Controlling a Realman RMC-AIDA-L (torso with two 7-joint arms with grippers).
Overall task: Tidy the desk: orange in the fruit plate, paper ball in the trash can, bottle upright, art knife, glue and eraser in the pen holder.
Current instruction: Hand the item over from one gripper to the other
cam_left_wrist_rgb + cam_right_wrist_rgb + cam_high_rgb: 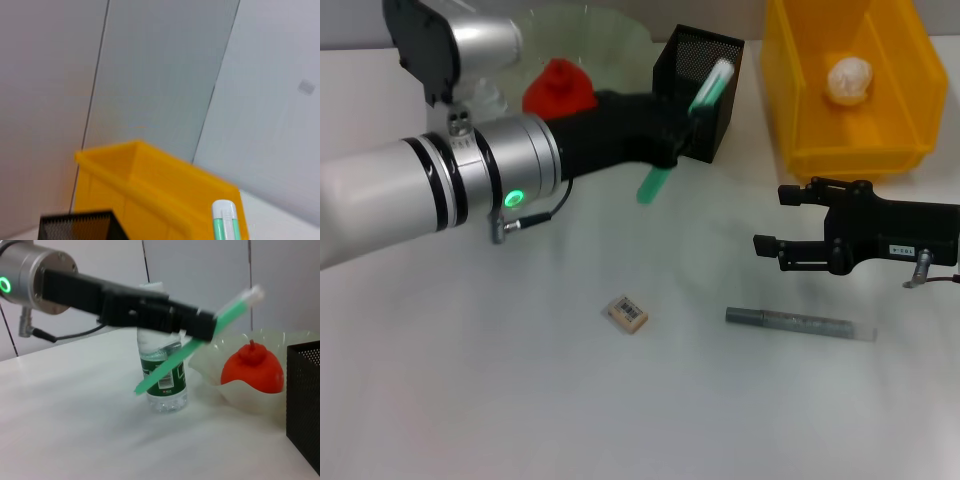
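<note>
One green stick point(682, 130) clenched in left hand point(670, 140), probably glue, long axis tilted, upper end over holder point(720, 110) rim, lower end hanging outside. Needs tipping upright. Right hand point(775, 220) released, idle near bin point(800, 120). Eraser point(627, 314) on worktop point(470, 380).

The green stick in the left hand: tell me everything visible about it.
The green stick is a slim, translucent mint-green tube with a white cap at its upper end, plastic by the look of it. The left hand is shut on it near the middle, so it hangs tilted above the table, cap up over the front edge of the pen holder, lower end pointing down toward the desk. It is not yet inside the holder. Only the hand touches it.
</note>
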